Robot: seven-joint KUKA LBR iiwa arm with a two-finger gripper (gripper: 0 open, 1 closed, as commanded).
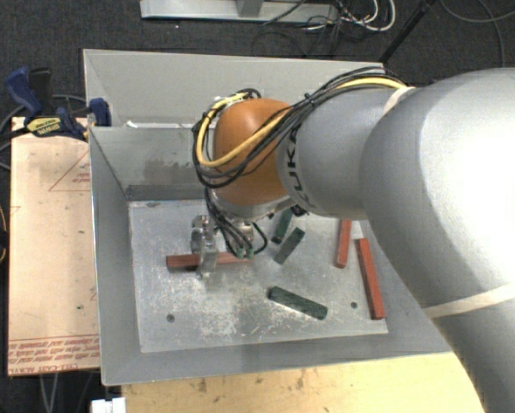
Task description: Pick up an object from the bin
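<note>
My gripper [205,252] hangs low over the left middle of the bin floor, its metal fingers down at a reddish-brown flat bar [185,262] that lies crosswise under it. The fingers seem to straddle the bar's middle, and the bar's left end sticks out to the left. Whether they pinch it I cannot make out. A dark green block [288,244] lies just right of the gripper, partly hidden by the wrist.
Another dark green bar [297,303] lies on the floor toward the front. Two reddish-brown sticks [343,243] [369,279] lie along the right wall. The arm and its orange cover fill the upper right.
</note>
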